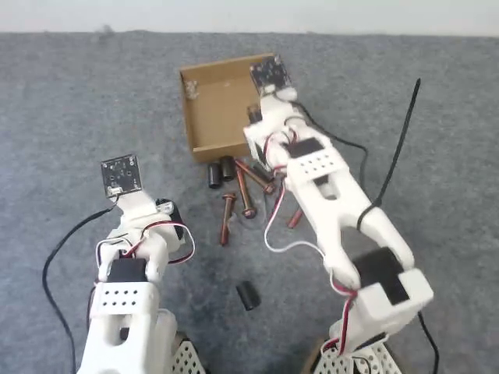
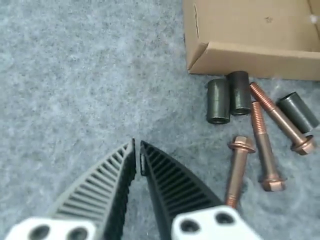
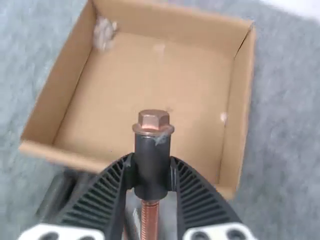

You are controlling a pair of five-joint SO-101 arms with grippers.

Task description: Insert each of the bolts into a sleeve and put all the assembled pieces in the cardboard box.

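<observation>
My right gripper [image 3: 150, 170] clamps a black metal sleeve [image 3: 151, 152] with a copper hex bolt [image 3: 153, 121] through it, above the brown cardboard box [image 3: 237, 100] near the grey worktop's [image 1: 78, 93] far edge; I see no assembly inside yet; left gripper [image 2: 137, 150] pinched empty; loose bolts [image 2: 262, 145] and spare sleeves [image 2: 218, 101] wait just outside the box.

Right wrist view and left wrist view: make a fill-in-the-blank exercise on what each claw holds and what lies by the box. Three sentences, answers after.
1. The right claw is shut on a black sleeve with a copper ___ pushed through it.
2. The left claw is shut and holds ___.
3. In the left wrist view, ___ loose sleeves lie on the carpet near the cardboard box.
Missing words: bolt; nothing; three.
</observation>
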